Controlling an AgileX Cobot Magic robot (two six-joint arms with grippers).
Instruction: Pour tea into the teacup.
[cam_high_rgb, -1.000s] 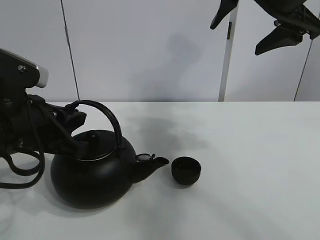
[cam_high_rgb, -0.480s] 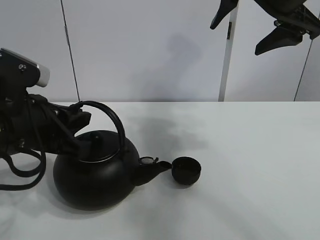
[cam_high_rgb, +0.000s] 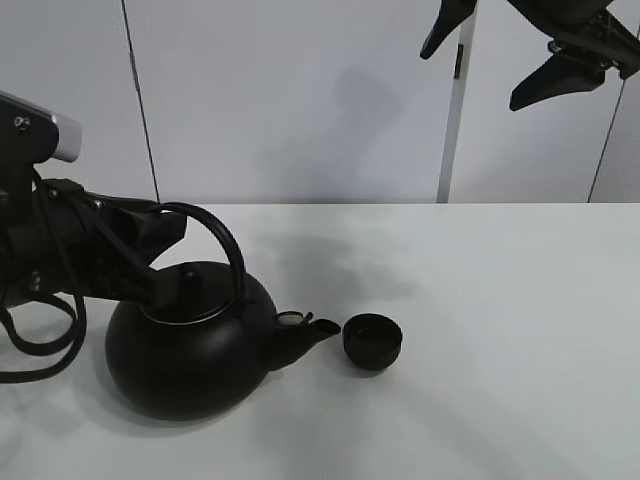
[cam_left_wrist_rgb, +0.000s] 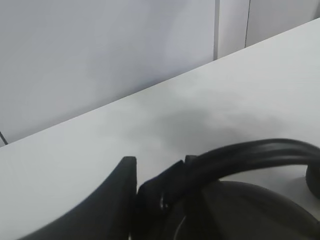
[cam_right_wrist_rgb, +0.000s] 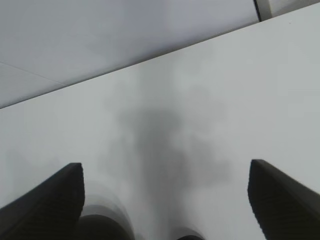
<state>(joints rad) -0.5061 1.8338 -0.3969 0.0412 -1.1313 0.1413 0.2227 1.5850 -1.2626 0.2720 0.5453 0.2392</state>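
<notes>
The big round black kettle (cam_high_rgb: 190, 350) sits low at the left of the white table (cam_high_rgb: 500, 300); I cannot tell whether it rests on it. My left gripper (cam_high_rgb: 165, 232) is opening around the kettle's arched handle (cam_high_rgb: 222, 245). The spout (cam_high_rgb: 305, 335) points right and its tip ends just beside the rim of the small black teacup (cam_high_rgb: 372, 341). In the left wrist view my left gripper's fingers are parting around the handle (cam_left_wrist_rgb: 250, 152) above the kettle body (cam_left_wrist_rgb: 240, 210). My right gripper (cam_high_rgb: 490, 60) hangs high at the upper right, open and empty; it also shows in the right wrist view (cam_right_wrist_rgb: 165, 200).
A grey panelled wall (cam_high_rgb: 300, 100) with a white post (cam_high_rgb: 455, 120) stands behind the table. Black cables (cam_high_rgb: 40, 340) loop under my left arm at the left edge. The table surface to the right of the cup is bare white.
The kettle has shifted slightly right, bringing the spout tip up to the teacup's rim. My left wrist has risen a little. The teacup and the right arm have not moved.
</notes>
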